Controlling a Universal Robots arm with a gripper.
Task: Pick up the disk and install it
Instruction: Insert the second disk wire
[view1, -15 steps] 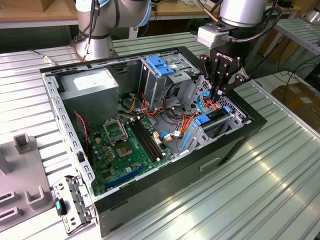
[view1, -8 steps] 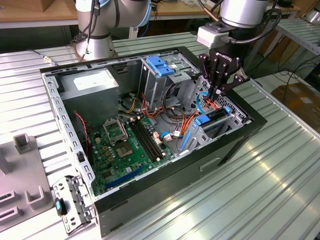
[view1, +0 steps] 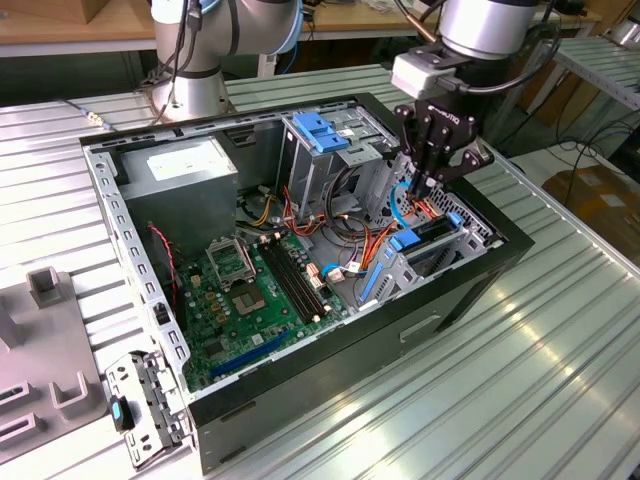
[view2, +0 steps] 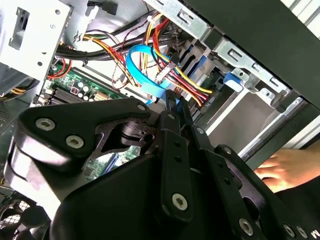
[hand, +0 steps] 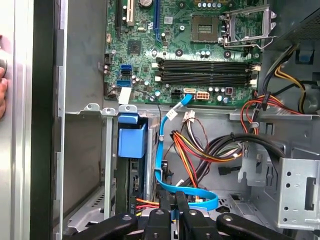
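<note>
The disk (view1: 437, 238) sits on edge in the drive bay at the case's end on the exterior view's right, dark with blue side rails. In the first wrist view its blue rail tab (hand: 132, 138) caps the disk's narrow edge (hand: 134, 176) in the slot. The same blue tab (view2: 234, 80) appears in the second wrist view. My gripper (view1: 428, 186) hangs just above the bay, beside the disk and apart from it. Its fingers (hand: 167, 212) are shut together. A flat blue cable (hand: 161, 150) runs right past the fingertips (view2: 171, 100); I cannot tell whether it is pinched.
The open case holds a green motherboard (view1: 250, 290), a grey power supply (view1: 190, 165), a drive cage with a blue latch plate (view1: 320, 130) and bundles of coloured wires (hand: 200, 155). A person's hand (view2: 285, 167) rests outside the case wall. A grey fixture (view1: 40, 340) stands at the exterior view's left.
</note>
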